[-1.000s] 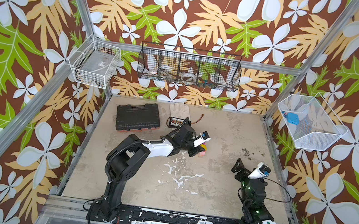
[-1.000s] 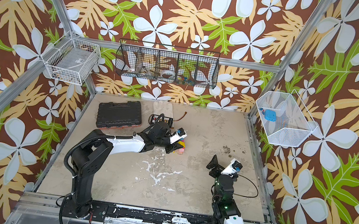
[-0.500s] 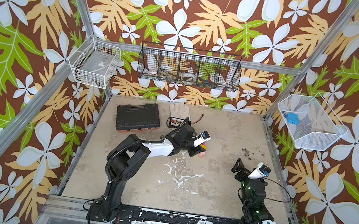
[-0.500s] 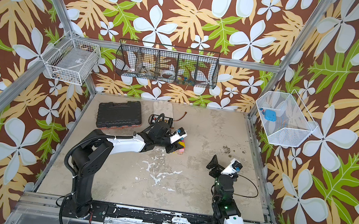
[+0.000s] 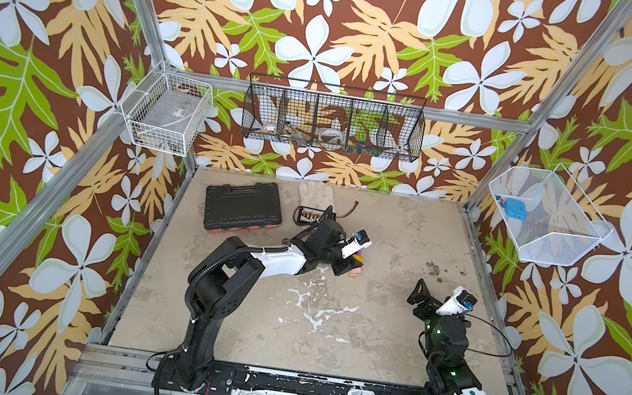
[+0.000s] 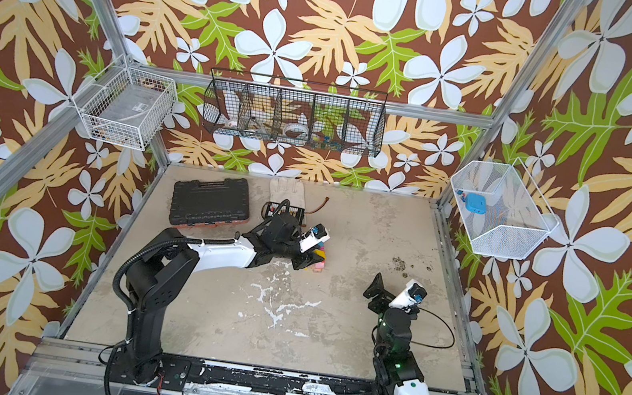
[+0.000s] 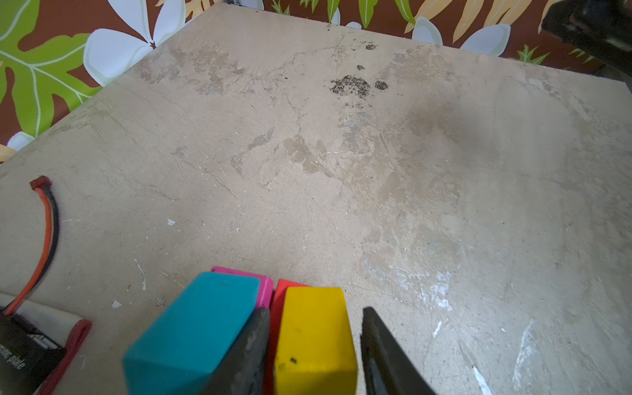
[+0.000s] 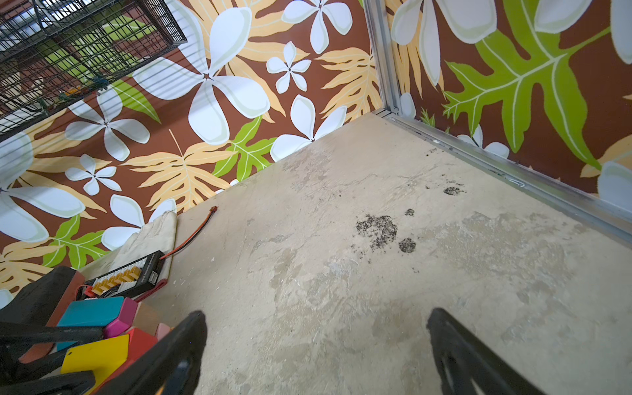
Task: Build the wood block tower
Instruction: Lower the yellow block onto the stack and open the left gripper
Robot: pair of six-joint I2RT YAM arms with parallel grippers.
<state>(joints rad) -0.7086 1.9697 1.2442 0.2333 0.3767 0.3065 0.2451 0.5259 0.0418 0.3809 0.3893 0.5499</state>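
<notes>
Left wrist view, bottom edge: the left tool (image 7: 314, 311) stands slightly open astride the yellow block (image 7: 313, 328), beside the teal block (image 7: 198, 325), both topping the tower (image 7: 265, 289). Placement looks finished; the next move calls for lifting straight off without nudging. Farther right, the right tool (image 8: 316, 314) gapes empty over the tabletop (image 8: 342, 239).

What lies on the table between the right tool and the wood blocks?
Nothing. In both top views the table between right tool and wood blocks is bare, only stained.

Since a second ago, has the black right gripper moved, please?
No; in a top view the right gripper stays equally far from the dark table stain.
</notes>
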